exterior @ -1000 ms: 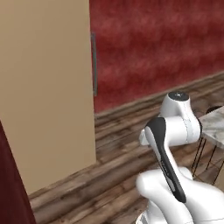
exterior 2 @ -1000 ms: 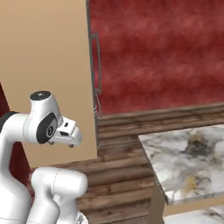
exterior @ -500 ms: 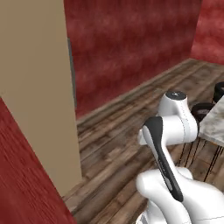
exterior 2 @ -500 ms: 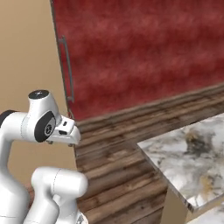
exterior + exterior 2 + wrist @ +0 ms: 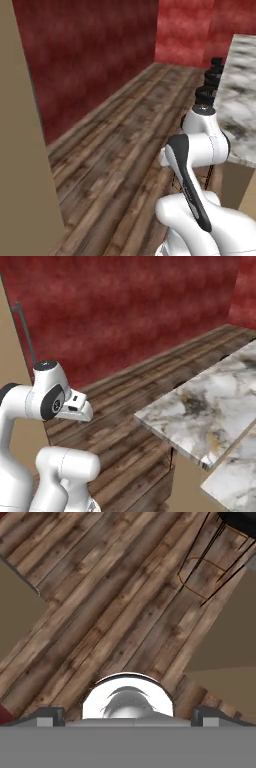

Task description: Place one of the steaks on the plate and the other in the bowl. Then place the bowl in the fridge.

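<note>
- Currently the base faces the dark red textured wall (image 5: 95, 55) across the brown wood-plank floor (image 5: 120, 145); my read: transit phase, no handling under way
- Tan wood panel (image 5: 22, 150) fills the left edge of the left base view; in the right base view a long vertical grey bar handle (image 5: 24, 336) stands at far left next to tan panel, probably the tall fridge's, though the fridge body itself is out of frame
- White-and-grey marble counter (image 5: 210, 406) sits right of the arm, its near corner jutting over the floor; the visible part has no steaks, blue plate or wooden bowl on it, so I can't say where they are
- Black round bar stools (image 5: 209, 85) line up along the counter's left side; one stool's thin black wire legs (image 5: 210, 567) appear in the hand view's upper right
- White Franka arm with dark joints (image 5: 195, 150) is folded up over the base, hand pointing down at the floor
- Two-finger gripper (image 5: 127, 714): small dark tips stand at the bottom corners of the hand view, spread as wide as they go, nothing between them
- Risks: base clipping the marble corner or stool legs, caused by how close they sit to the arm; also losing time, since no task item is in sight
</note>
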